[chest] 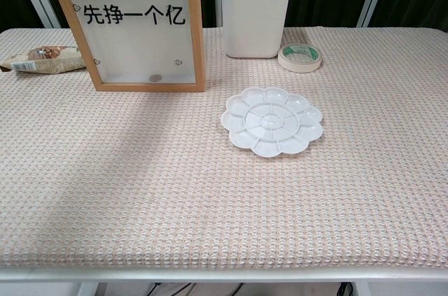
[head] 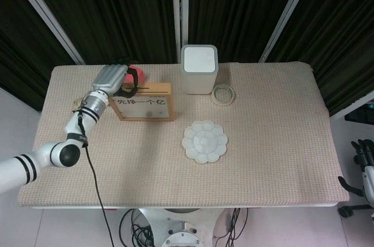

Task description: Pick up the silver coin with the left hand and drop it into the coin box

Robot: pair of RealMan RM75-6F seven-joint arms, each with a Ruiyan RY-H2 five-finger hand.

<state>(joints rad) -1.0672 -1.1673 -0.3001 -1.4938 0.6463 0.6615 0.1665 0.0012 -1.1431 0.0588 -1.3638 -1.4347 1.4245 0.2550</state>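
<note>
The coin box (head: 144, 107) is a wooden frame with a glass front, standing at the back left of the table; it fills the upper left of the chest view (chest: 129, 26). A silver coin (chest: 155, 78) lies inside it at the bottom, behind the glass. My left hand (head: 111, 77) shows only in the head view, over the box's top left corner, its dark fingers curled down toward the top edge. Whether anything is pinched in them is hidden. My right hand (head: 365, 165) hangs off the table's right edge, holding nothing, fingers apart.
A white bin (head: 199, 69) stands right of the box, with a tape roll (head: 223, 94) beside it. A white flower-shaped palette (head: 204, 141) lies mid-table. A snack packet (chest: 38, 58) lies left of and behind the box.
</note>
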